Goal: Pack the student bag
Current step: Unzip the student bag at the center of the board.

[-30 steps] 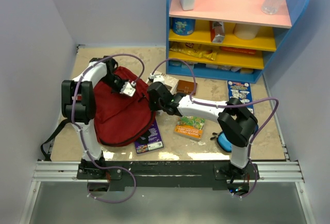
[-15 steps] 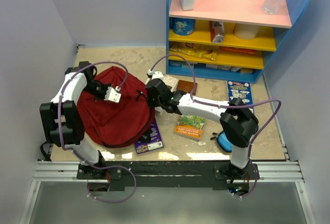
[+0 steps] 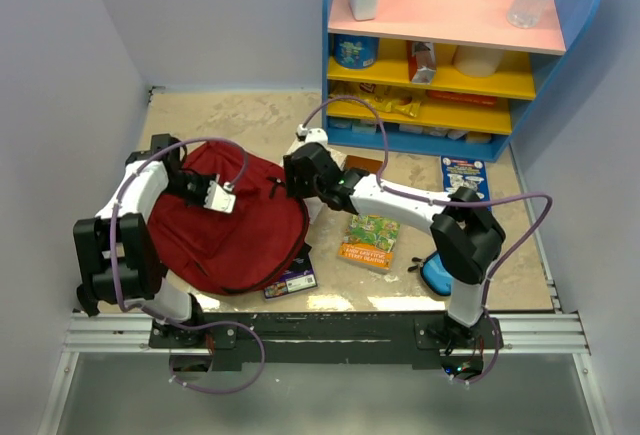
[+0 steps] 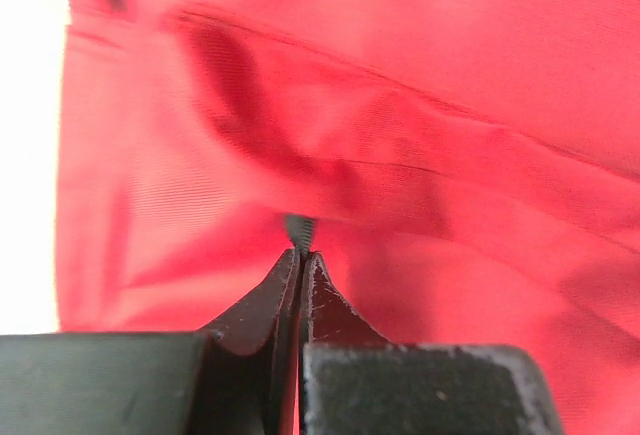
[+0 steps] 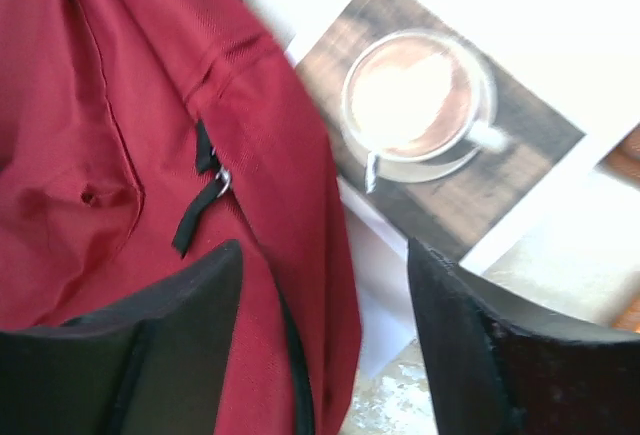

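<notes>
Slumping, the dark red student bag (image 3: 250, 235) looks creased.

The student bag (image 3: 235, 225) covers all but a corner of a purple book (image 3: 293, 279), the right arm (image 3: 462, 243) hides part of a blue pouch (image 3: 432, 276), and the left wrist view shows mostly blurred red fabric, with a pale strip along the left edge.

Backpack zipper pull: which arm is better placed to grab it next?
Right. The right gripper hangs with jaws open just above the black zipper pull on the backpack; the left gripper is shut on another zipper pull of the backpack, anchoring it.
</notes>
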`<state>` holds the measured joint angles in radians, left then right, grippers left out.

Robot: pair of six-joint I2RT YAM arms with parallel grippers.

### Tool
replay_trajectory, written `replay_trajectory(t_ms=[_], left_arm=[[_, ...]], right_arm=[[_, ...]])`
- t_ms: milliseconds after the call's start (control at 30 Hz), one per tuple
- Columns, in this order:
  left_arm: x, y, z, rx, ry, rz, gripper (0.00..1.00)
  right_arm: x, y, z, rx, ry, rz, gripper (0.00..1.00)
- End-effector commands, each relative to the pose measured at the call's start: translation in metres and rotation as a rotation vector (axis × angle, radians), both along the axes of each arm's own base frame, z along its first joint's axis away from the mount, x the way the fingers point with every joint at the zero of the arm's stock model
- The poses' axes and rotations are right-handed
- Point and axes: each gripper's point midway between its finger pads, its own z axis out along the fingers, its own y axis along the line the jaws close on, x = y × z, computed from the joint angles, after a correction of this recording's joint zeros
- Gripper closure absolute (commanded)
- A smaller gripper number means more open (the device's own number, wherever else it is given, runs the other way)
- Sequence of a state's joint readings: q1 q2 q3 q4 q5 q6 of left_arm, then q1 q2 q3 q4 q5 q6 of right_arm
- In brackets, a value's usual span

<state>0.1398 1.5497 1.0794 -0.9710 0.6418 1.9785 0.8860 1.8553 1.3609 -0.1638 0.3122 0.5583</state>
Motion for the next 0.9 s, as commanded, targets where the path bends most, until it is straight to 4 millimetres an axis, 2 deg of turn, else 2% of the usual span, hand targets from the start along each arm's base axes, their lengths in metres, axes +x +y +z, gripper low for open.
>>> replay_trajectory(t_ms=[0,67,100,133,167,233,333,500,600,733,867], left_arm=[[0.018,-0.02,0.039,-0.147,-0.17,-0.004,1.0],[0.015,-0.02,0.035,-0.148,-0.161,0.0,1.0],[0.013,-0.02,0.031,-0.146,-0.147,0.004,1.0],[0.012,-0.02,0.029,-0.146,-0.143,0.001,1.0],[0.01,-0.02,0.024,-0.146,-0.129,0.003,1.0],[0.007,-0.02,0.022,-0.145,-0.123,0.002,1.0],[0.005,-0.02,0.02,-0.144,-0.121,0.001,1.0],[0.004,-0.018,0.021,-0.133,-0.123,0.005,1.0],[0.003,-0.017,0.02,-0.127,-0.119,0.008,1.0],[0.002,-0.016,0.019,-0.123,-0.116,0.003,1.0],[0.001,-0.015,0.019,-0.118,-0.109,0.001,1.0]], right_arm=[[0.011,-0.005,0.072,0.126,-0.149,-0.033,0.29],[0.007,0.0,0.087,0.171,-0.164,-0.01,0.29],[0.003,0.005,0.088,0.19,-0.167,0.013,0.3],[-0.008,0.018,0.09,0.215,-0.16,0.084,0.31],[-0.008,0.031,0.098,0.263,-0.192,0.124,0.32],[-0.024,0.055,0.093,0.29,-0.173,0.248,0.34],[-0.034,0.084,0.084,0.334,-0.169,0.392,0.35],[-0.029,0.118,0.057,0.336,-0.126,0.507,0.38],[-0.021,0.125,0.051,0.323,-0.138,0.51,0.4],[-0.01,0.123,0.041,0.261,-0.153,0.487,0.41],[-0.001,0.121,0.042,0.219,-0.185,0.466,0.43]])
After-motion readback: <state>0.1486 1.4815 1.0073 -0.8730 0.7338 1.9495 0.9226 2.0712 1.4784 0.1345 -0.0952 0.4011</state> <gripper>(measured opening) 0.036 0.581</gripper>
